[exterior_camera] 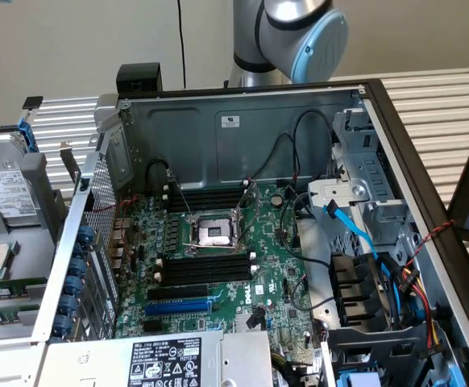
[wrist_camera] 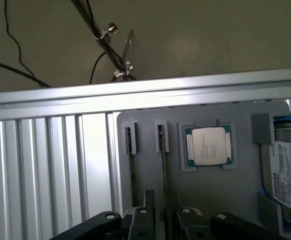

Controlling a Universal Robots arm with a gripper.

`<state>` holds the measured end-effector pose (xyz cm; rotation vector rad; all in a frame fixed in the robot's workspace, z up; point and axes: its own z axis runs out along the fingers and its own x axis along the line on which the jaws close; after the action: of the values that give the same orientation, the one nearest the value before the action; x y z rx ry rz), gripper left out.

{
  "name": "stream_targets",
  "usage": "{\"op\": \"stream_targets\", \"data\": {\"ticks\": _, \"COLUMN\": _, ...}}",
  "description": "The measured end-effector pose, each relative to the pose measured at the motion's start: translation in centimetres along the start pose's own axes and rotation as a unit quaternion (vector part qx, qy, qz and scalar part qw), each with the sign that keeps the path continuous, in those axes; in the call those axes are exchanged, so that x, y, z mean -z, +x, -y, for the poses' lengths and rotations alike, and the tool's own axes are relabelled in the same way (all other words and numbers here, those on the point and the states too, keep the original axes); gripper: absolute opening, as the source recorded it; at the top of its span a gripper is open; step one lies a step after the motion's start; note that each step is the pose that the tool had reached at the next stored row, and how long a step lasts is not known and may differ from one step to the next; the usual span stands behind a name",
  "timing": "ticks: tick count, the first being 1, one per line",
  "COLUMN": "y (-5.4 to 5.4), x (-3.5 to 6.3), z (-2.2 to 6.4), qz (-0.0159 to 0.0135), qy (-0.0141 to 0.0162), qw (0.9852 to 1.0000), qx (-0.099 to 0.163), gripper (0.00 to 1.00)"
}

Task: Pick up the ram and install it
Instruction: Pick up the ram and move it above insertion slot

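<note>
Open PC case point(exterior_camera: 242, 129), mobo point(exterior_camera: 218, 266) w/ black mem slots point(exterior_camera: 202, 270). Gray tray point(wrist_camera: 205, 190) holds HDD point(wrist_camera: 290, 175), CPU point(wrist_camera: 208, 146) in pocket, and two sticks standing on edge in slots. Gripper point(wrist_camera: 163, 220) is low over tray, jaws nearly closed. The ram point(wrist_camera: 161, 150) is just ahead, in line w/ the gap. 2nd stick point(wrist_camera: 130, 142) is beside it.

We see open room above the memory slots point(exterior_camera: 205, 270), hemmed by the case wall point(exterior_camera: 218, 149) and loose cables point(exterior_camera: 351, 231).
</note>
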<state>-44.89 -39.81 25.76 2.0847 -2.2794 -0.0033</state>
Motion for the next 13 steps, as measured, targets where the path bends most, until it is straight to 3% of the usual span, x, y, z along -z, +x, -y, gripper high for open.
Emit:
{"op": "stream_targets", "data": {"ticks": 4, "y": 0.8, "x": -0.69, "z": 0.11, "qz": -0.0002, "qy": 0.0002, "qw": 1.0000, "qx": 0.005, "gripper": 0.24}}
{"op": "stream_targets", "data": {"ticks": 13, "y": 1.2, "x": -2.35, "z": 0.28, "qz": -0.0013, "qy": 0.0013, "qw": 0.9994, "qx": 0.034, "gripper": 0.24}}
